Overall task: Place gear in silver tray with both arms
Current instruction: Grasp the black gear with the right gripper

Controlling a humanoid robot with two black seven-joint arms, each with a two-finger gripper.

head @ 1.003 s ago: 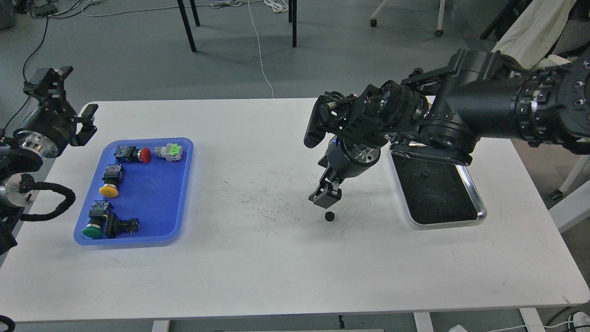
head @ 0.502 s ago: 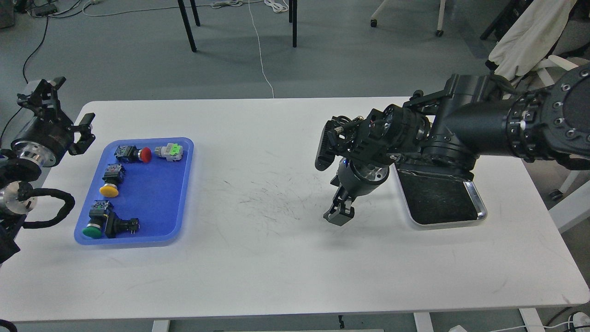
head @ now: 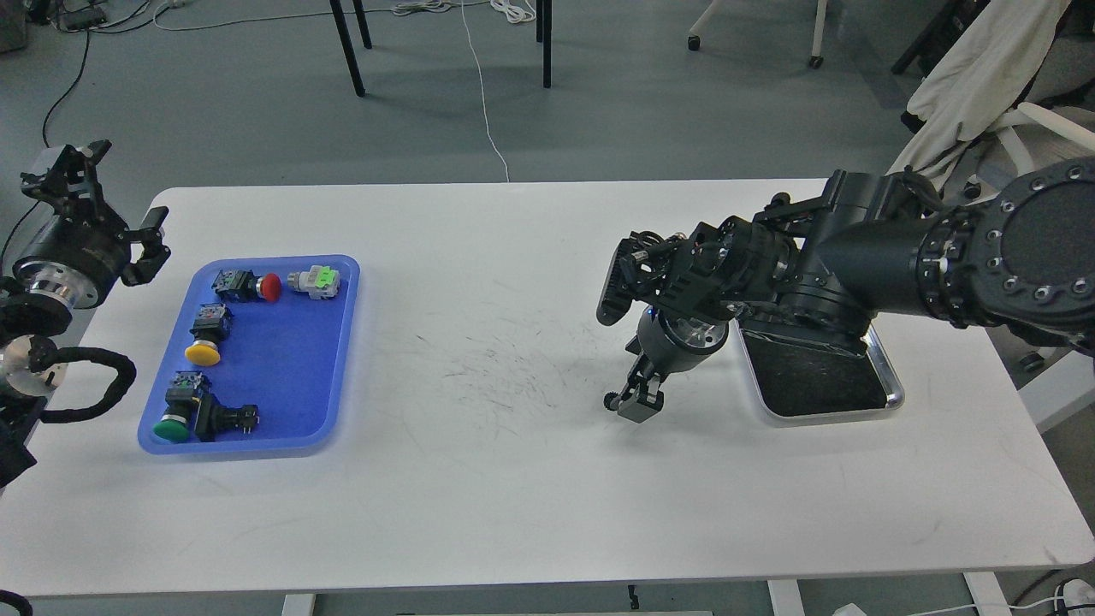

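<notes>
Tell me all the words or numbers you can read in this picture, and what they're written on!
No text can be read anywhere here.
The push-button switches in the blue tray, such as the red one and the yellow one, may carry tiny markings, but they are too small and blurred to read.
The silver tray, the white table and both black arms show no labels or numbers.

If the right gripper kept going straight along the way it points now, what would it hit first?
The right gripper points down, so it would probably meet the white table first, right beside the small black gear at its left fingertip. Whether it touches the gear is unclear.
</notes>
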